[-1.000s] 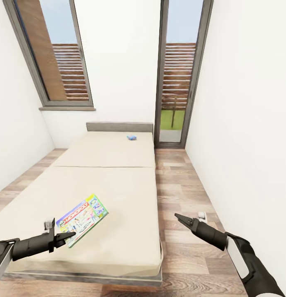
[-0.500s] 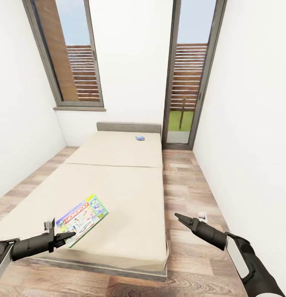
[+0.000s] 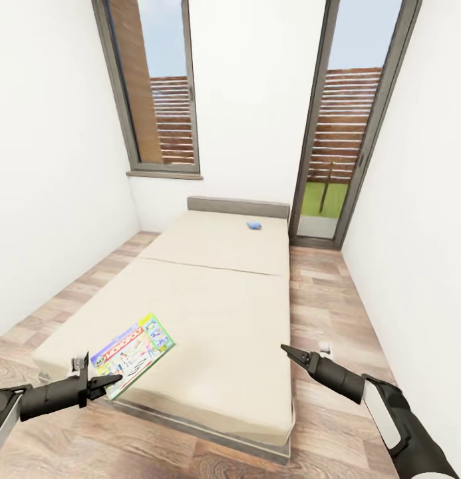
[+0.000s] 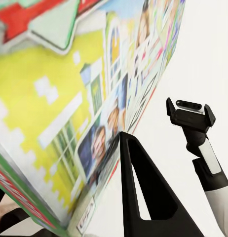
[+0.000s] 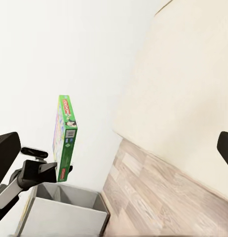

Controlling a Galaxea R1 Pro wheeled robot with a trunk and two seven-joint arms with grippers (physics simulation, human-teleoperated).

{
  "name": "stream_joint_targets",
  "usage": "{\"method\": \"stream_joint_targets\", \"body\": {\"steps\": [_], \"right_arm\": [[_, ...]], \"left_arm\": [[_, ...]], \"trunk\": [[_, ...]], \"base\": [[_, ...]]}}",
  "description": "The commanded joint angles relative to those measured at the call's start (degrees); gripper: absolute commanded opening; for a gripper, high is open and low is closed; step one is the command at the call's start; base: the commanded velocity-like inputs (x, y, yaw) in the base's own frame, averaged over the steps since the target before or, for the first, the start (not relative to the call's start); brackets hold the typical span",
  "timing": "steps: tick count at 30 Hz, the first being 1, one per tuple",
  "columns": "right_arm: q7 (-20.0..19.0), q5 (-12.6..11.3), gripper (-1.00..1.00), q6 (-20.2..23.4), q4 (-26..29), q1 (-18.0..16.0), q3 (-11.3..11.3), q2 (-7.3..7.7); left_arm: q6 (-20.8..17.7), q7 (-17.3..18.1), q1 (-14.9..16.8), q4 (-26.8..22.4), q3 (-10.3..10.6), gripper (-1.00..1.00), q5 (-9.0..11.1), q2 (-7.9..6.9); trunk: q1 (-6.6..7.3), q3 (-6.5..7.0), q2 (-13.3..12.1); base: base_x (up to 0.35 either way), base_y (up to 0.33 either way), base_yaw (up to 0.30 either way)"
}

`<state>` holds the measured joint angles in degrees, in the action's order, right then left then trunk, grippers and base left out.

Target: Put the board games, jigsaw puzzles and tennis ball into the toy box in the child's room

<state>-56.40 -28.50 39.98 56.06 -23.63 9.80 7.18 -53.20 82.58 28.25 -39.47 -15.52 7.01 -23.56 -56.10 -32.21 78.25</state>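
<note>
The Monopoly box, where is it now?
In the head view the Monopoly box is low on the left, held in the left hand over the bed's near corner.

Small game (image 3: 253,225) on bed (image 3: 210,293) far end; window (image 3: 160,86) behind.

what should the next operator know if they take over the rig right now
Left pincer: shut on the edge of the Monopoly box, which it holds up over the near corner of the bed.
Right pincer: holds nothing, out over the wood floor beside the bed; its jaws look shut.
A small blue game box lies at the bed's far end, near the headboard.
Done: Monopoly is picked up.
Left: carry it to the toy box, come back for the blue box, then the rest of the toys.
</note>
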Motion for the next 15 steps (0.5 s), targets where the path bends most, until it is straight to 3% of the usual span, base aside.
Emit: {"method": "stream_joint_targets", "body": {"steps": [1,15], "right_arm": [[-0.04,-0.18,1.00,0.34,0.02,-0.01,0.04,-0.02],[-0.02,-0.02,1.00,0.27,0.02,-0.01,0.04,-0.21]], "left_arm": [[-0.59,0.13,0.05,0.01,-0.01,-1.00,0.11,0.01],[-0.59,0.04,0.04,0.01,-0.04,-1.00,0.02,0.00]], "trunk": [[0.23,0.13,-0.39],[3.30,2.64,-6.00]], "base": [[0.000,0.000,0.292],[0.000,0.000,0.292]]}}
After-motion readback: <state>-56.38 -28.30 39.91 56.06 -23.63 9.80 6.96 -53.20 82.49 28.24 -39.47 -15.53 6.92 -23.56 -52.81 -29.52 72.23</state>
